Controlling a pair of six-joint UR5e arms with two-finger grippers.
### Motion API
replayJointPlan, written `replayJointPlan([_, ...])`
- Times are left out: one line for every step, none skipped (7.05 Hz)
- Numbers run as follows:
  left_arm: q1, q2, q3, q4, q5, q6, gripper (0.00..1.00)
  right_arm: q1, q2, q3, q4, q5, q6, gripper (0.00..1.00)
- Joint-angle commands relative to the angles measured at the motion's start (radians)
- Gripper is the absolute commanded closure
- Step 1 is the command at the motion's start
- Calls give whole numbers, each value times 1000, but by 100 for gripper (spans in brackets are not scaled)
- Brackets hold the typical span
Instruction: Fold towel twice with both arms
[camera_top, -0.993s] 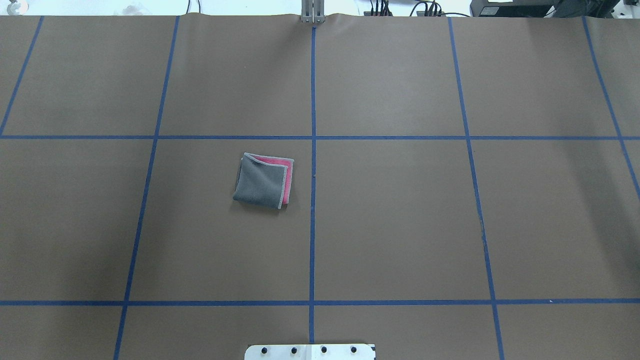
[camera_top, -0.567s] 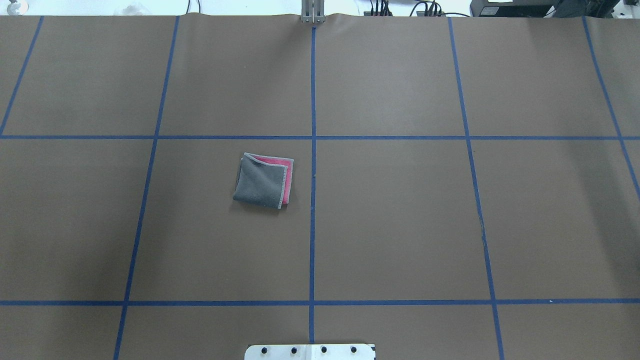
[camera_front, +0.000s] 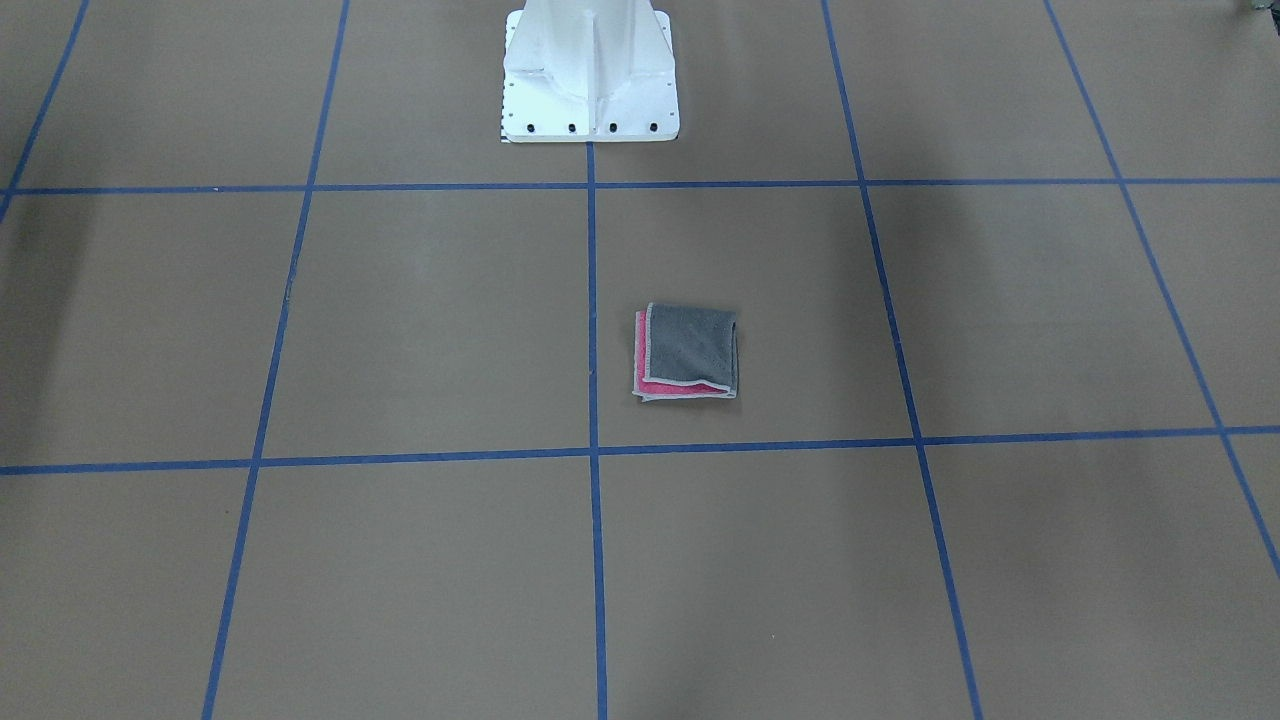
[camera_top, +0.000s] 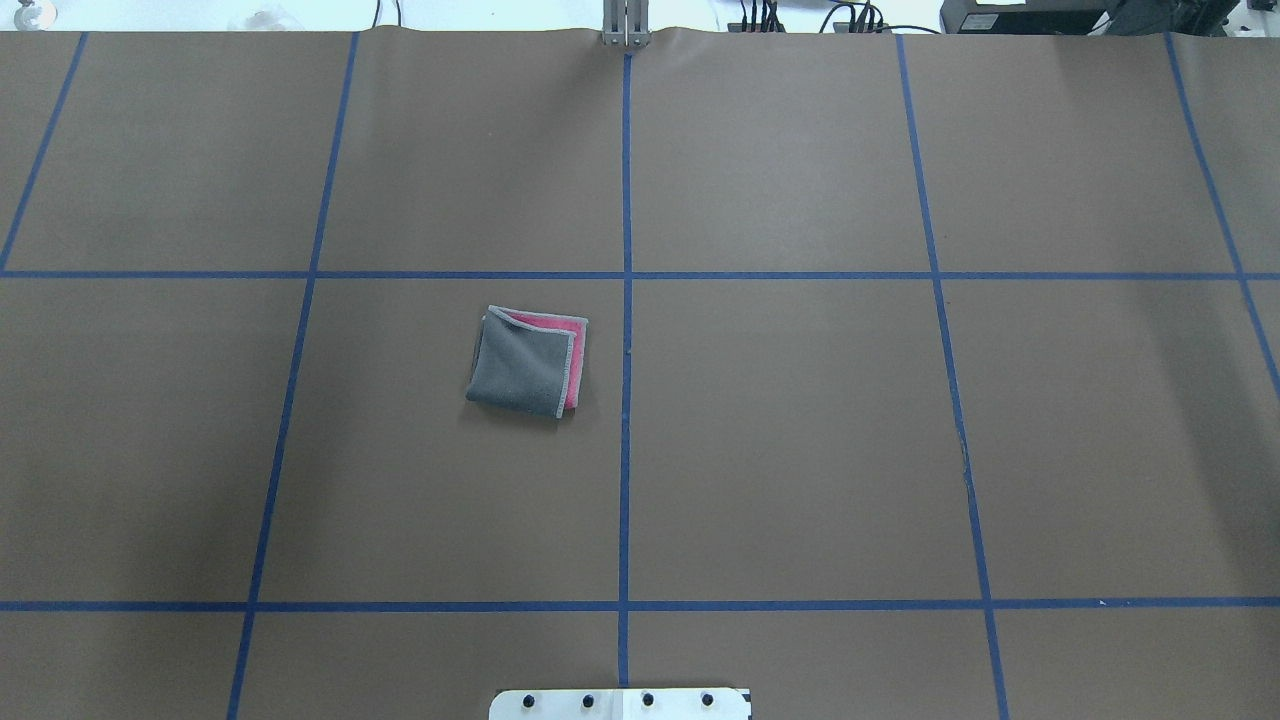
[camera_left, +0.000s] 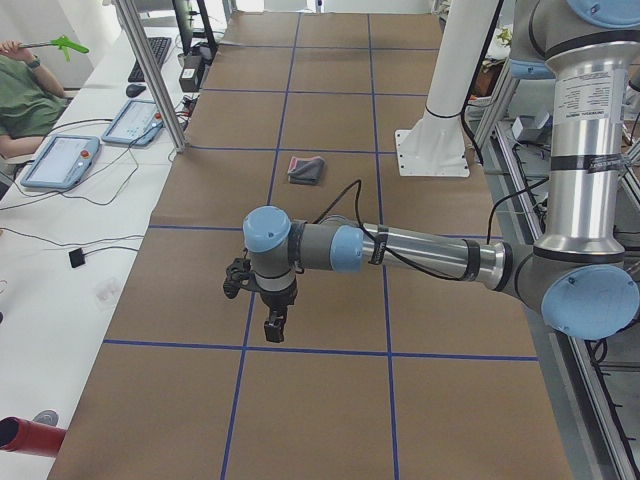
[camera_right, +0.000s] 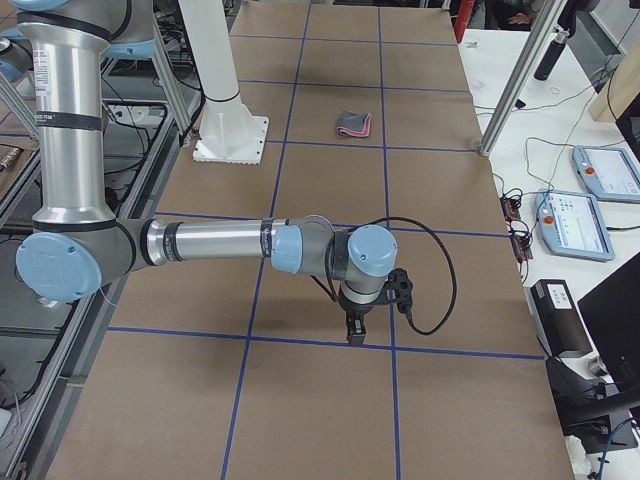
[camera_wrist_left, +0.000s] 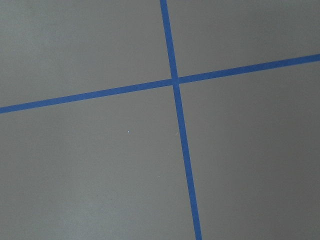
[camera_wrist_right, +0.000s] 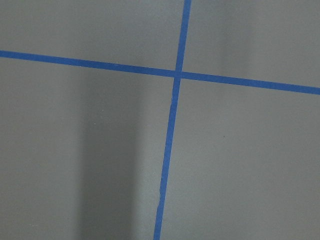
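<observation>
The brown paper-covered counter (camera_top: 800, 450) carries a blue tape grid. The silver-grey jointed left arm (camera_left: 420, 250) and right arm (camera_right: 210, 240) hover well above opposite ends, well apart from the work, likely parked because folding looks done. The small pink-and-grey terry towel (camera_top: 522, 365) lies quartered just left of the centre line. Whether the left pincer (camera_left: 272, 330) or right pincer (camera_right: 355, 330) is spread, I cannot tell.

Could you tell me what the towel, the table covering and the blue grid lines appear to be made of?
The towel looks like soft terry or microfibre cloth: matte nap, stitched light edging, limp folds. The table covering seems matte brown paper or similar sheet; its far edge ripples. The grid lines look like flat blue tape strips.
</observation>
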Motion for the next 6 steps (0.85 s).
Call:
replayJointPlan([0,3,13,-3,1,4,0,0,1,-1,0,4,3,0])
replayJointPlan([0,5,31,-9,0,5,0,0,1,-1,0,5,3,0])
replayJointPlan([0,5,31,-9,0,5,0,0,1,-1,0,7,5,0])
replayJointPlan([-2,6,30,-9,0,5,0,-2,2,-1,2,7,5,0])
replayJointPlan([-3,18,23,-9,-2,7,0,0,2,1,2,7,5,0])
replayJointPlan([-5,18,22,-8,0,7,0,0,4,1,2,7,5,0])
